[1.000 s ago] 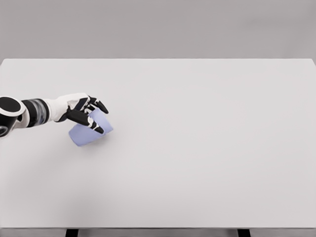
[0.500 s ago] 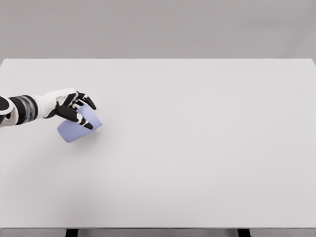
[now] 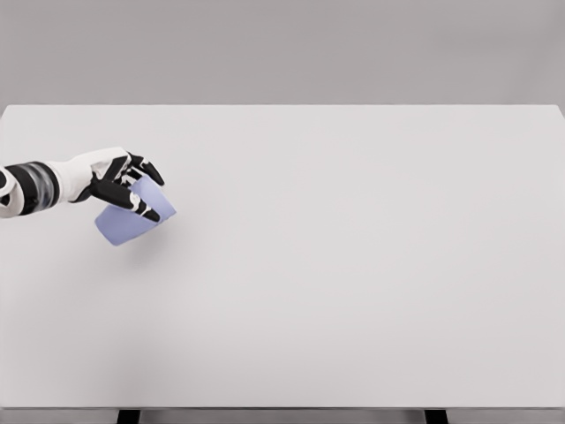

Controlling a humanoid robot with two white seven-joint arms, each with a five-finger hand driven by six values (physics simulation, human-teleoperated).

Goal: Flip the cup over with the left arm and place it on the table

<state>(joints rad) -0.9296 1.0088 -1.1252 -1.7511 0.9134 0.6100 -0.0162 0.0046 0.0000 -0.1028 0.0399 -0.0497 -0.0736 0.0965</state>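
Head view. A wide white worktop (image 3: 353, 265) fills most of the frame; a plain grey wall runs behind it, and two dark leg tops show under the near edge.

Left arm enters from the picture's left edge, at mid height: dark banded wrist cuff, then white forearm shell. Left hand (image 3: 119, 179) sits over the far-left part of the worktop, back of the hand white, fingers (image 3: 146, 206) black. The fingers are curled around a pale blue-violet cup (image 3: 128, 221), with one black finger lying across the cup's upper side and others wrapped over its top end. So the hand is closed on the cup, not spread.

Cup: light lavender, plain, slightly tapered. It is tilted, lying on a slant with its long axis running from lower left to upper right. Upper right end is inside the grasp; lower left end sticks out free below the hand. Which end is the mouth cannot be told from this angle. A faint soft shadow lies on the worktop just beside and below the cup; whether the cup's low end touches the surface or hangs just above it cannot be told.

Right arm and hand: not seen anywhere in the frame.
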